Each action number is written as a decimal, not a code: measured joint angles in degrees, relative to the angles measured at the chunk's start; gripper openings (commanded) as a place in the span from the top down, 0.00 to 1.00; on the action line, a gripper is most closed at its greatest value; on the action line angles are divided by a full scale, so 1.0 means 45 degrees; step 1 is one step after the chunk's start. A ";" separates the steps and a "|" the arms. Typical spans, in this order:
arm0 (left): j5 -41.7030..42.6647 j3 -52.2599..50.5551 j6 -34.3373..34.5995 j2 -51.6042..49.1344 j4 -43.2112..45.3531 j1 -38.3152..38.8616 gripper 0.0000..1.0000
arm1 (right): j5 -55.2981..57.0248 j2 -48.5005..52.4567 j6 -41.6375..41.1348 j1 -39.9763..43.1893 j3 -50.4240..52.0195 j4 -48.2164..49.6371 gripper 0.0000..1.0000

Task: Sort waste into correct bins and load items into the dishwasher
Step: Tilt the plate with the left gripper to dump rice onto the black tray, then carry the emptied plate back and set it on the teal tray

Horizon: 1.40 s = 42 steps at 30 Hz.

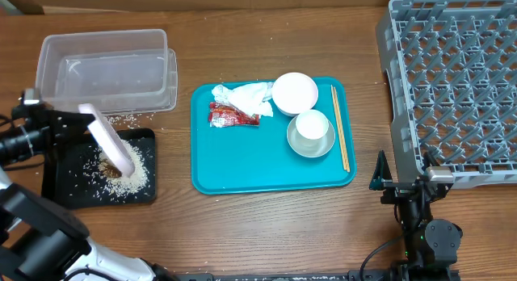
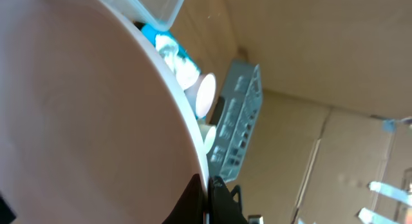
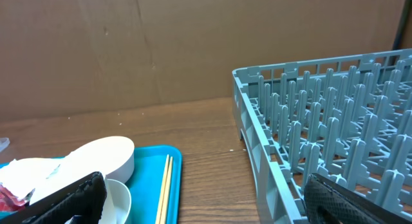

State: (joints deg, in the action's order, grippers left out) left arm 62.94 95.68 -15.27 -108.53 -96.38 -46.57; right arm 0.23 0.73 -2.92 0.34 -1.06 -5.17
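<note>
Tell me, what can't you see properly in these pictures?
- Overhead: the tilted plate covers part of the black tray beneath it.
- Overhead: the dish rack is cut off by the right edge.
- Overhead: the print on the red sauce packet is too small to read.
- Left wrist: the plate fills the left part of the view, and everything behind it is blurred.

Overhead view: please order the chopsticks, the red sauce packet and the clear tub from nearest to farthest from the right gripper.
Measured from the right gripper:
1. Chopsticks, along the right edge of the teal tray.
2. Red sauce packet, on the left part of that tray.
3. Clear tub, far left, beyond the tray.
</note>
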 measured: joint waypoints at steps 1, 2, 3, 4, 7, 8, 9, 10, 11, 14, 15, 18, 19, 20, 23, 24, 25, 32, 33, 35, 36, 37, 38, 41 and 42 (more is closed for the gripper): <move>0.0146 -0.0175 -0.0097 0.0000 0.0029 -0.0151 0.96 | 0.0010 0.0000 -0.0005 0.0000 0.0000 0.0005 0.00; 0.0257 -0.0374 -0.0209 0.0000 0.0034 -0.0287 0.96 | 0.0005 0.0000 -0.0010 0.0000 0.0000 0.0000 0.00; 0.0389 -0.0646 -0.0350 0.0000 0.0005 -0.0418 0.96 | 0.0005 0.0000 0.0000 0.0000 0.0000 0.0000 0.00; 0.0510 -0.0874 -0.0486 0.0000 0.0019 -0.0500 0.96 | 0.0010 0.0000 0.0000 0.0000 0.0000 0.0000 0.00; 0.1005 -0.1637 -0.0690 0.0000 0.0996 -0.0631 0.96 | 0.0005 0.0000 -0.0005 0.0000 0.0000 0.0005 0.00; 0.1093 -0.1734 -0.0704 0.0000 0.0894 -0.0646 0.96 | 0.0005 0.0000 -0.0005 0.0000 0.0000 0.0000 0.00; 0.1166 -0.1812 -0.0753 0.0000 0.0661 -0.0661 0.96 | 0.0005 0.0000 -0.0005 0.0000 0.0000 0.0005 0.00; 0.1219 -0.1889 -0.0811 0.0000 0.0510 -0.0665 0.96 | 0.0010 0.0000 -0.0005 0.0000 0.0000 0.0010 0.00; 0.1258 -0.1953 -0.0903 0.0000 0.0452 -0.0665 0.96 | 0.0005 0.0000 0.0005 0.0000 0.0000 0.0005 0.00; 0.1307 -0.2021 -0.0991 0.0010 -0.0068 -0.0675 0.96 | 0.0005 0.0000 -0.0005 0.0000 0.0000 0.0005 0.00; 0.1316 -0.2021 -0.1035 0.0015 -0.0063 -0.0675 0.96 | 0.0005 0.0000 -0.0010 0.0005 0.0000 0.0005 0.00; 0.1316 -0.2021 -0.1078 0.0024 -0.0063 -0.0651 0.96 | 0.0010 0.0000 0.0000 0.0000 0.0000 0.0005 0.00; 0.1282 -0.2021 -0.1059 0.0029 -0.0068 -0.0627 0.96 | 0.0005 0.0000 0.0000 0.0000 0.0000 0.0005 0.00; 0.1229 -0.2021 -0.1035 0.0039 -0.0063 -0.0583 0.96 | 0.0005 0.0000 -0.0005 0.0000 0.0000 0.0005 0.00; 0.0918 -0.2021 -0.1030 0.0199 -0.0063 -0.0175 0.96 | 0.0005 0.0000 -0.0010 0.0000 0.0000 0.0000 0.00; 0.0816 -0.2021 -0.1030 0.0296 -0.0063 0.0034 0.96 | 0.0005 0.0000 -0.0005 0.0000 0.0000 0.0005 0.00; 0.0719 -0.2021 -0.1030 0.0432 -0.0063 0.0272 0.96 | 0.0005 0.0000 0.0000 0.0000 0.0000 0.0005 0.00; 0.0466 -0.2030 -0.1030 0.1972 -0.0063 0.1865 0.96 | 0.0010 0.0000 -0.0005 0.0000 0.0000 0.0000 0.00; 0.0398 -0.2035 -0.1030 0.2297 -0.0034 0.2234 0.96 | 0.0005 0.0000 -0.0005 0.0000 0.0000 0.0005 0.00; 0.0131 -0.2040 -0.1005 0.2919 0.0121 0.2875 0.96 | 0.0005 0.0000 -0.0005 0.0000 0.0000 0.0005 0.00; -0.0063 -0.2040 -0.0942 0.3177 0.0214 0.3235 0.96 | 0.0010 0.0000 -0.0005 0.0000 0.0000 0.0010 0.00; -0.0330 -0.2040 -0.0806 0.3458 0.0335 0.3779 0.96 | 0.0010 0.0000 -0.0010 0.0005 0.0000 0.0000 0.00; -0.0510 -0.2040 -0.0704 0.3623 0.0393 0.4187 0.96 | 0.0000 0.0000 -0.0005 0.0000 0.0000 0.0010 0.00; -0.0957 -0.2040 -0.0461 0.3827 0.0704 0.5926 0.96 | 0.0005 0.0000 0.0000 0.0000 0.0000 0.0010 0.00; -0.1112 -0.2045 -0.0282 0.3832 0.0986 0.6552 0.96 | 0.0010 0.0000 -0.0005 0.0000 0.0000 0.0005 0.00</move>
State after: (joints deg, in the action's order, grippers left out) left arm 57.93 86.48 -16.53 -91.29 -91.94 -17.08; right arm 0.27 0.73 -2.94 0.34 -1.06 -5.15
